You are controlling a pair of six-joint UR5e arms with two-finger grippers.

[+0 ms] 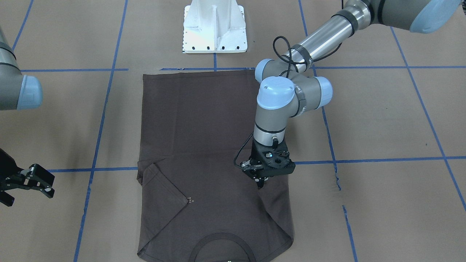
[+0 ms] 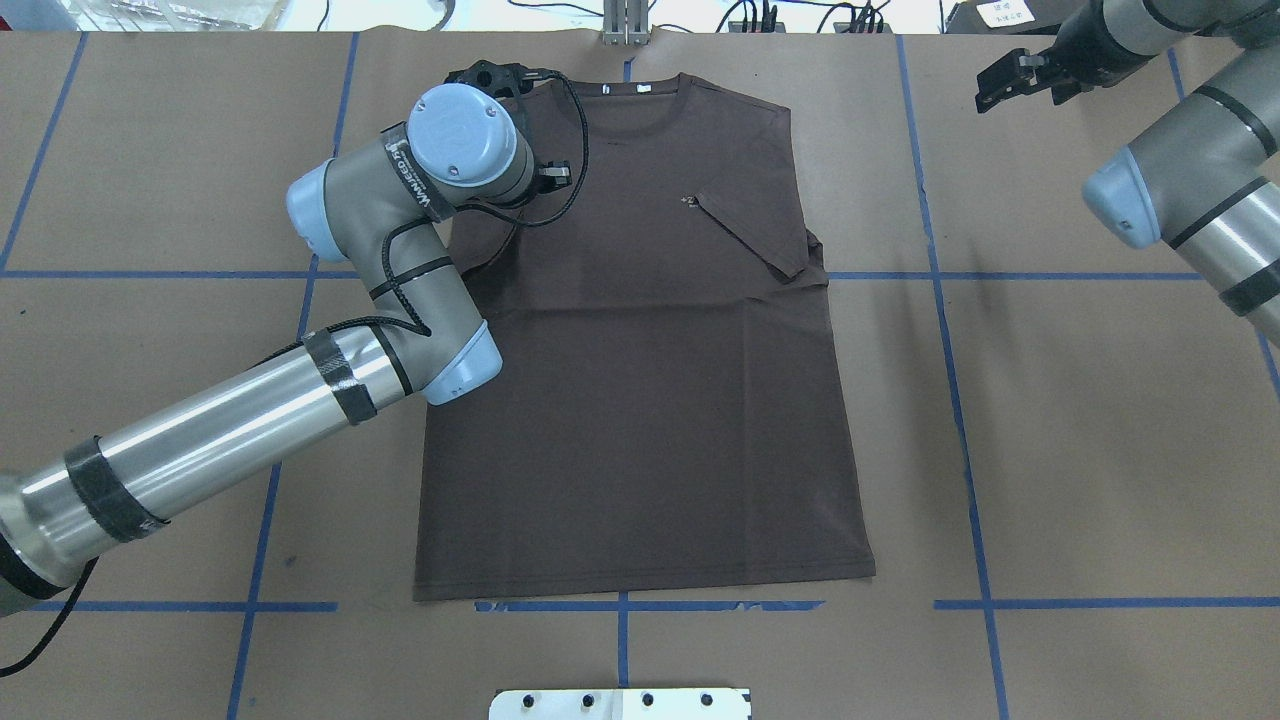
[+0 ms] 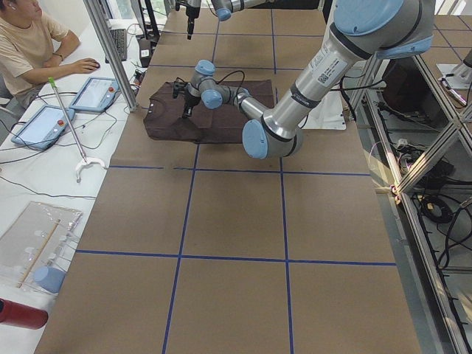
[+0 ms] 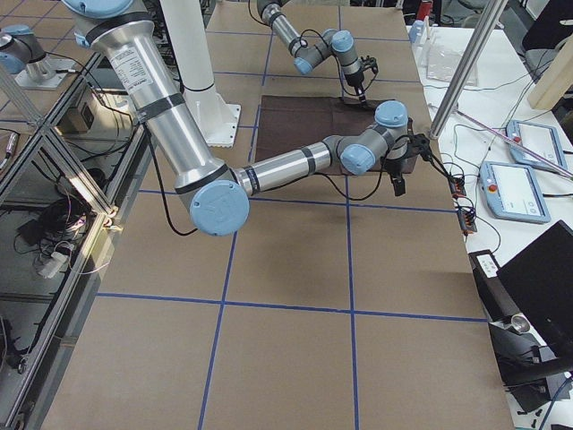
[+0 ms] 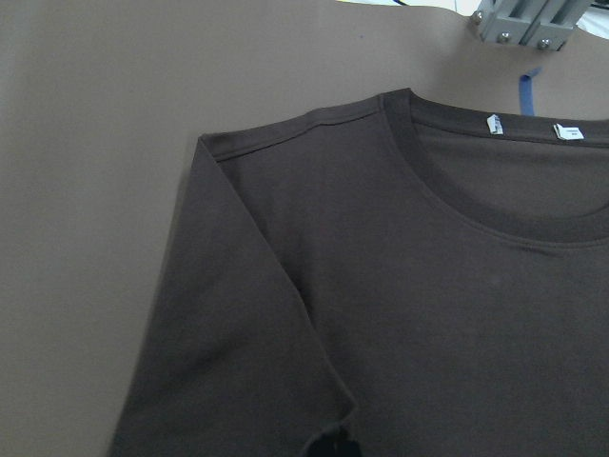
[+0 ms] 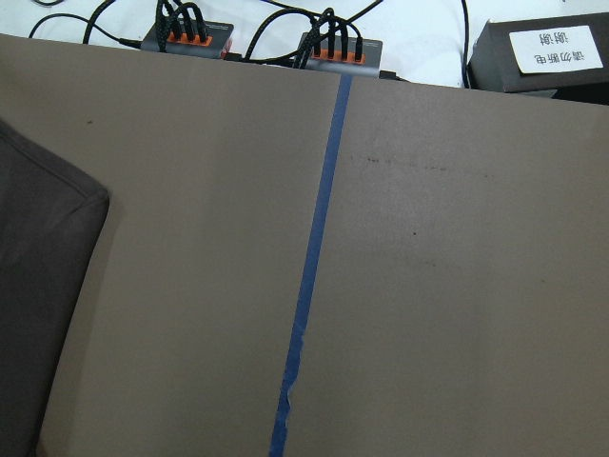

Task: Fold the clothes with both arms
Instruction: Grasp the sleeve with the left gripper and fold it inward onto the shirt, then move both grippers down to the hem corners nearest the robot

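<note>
A dark grey-brown T-shirt (image 1: 204, 123) lies flat on the table with its collar (image 2: 640, 110) at the far edge. Both sleeves are folded in over the chest. The sleeve on my right side (image 2: 760, 235) rests by the small pale logo. My left gripper (image 1: 261, 183) points down at a slant onto the other folded sleeve (image 5: 238, 362), and its fingers are pinched together on the fabric. My right gripper (image 1: 51, 186) hovers open and empty beside the shirt, over bare table. In the right wrist view only the shirt's edge (image 6: 38, 286) shows.
The white pedestal base (image 1: 214, 29) stands at the table's near side. Blue tape lines (image 2: 940, 300) cross the brown table cover. Cable hubs (image 6: 257, 43) and a metal post (image 2: 625, 20) line the far edge. A seated person (image 3: 29, 44) with tablets is beyond it.
</note>
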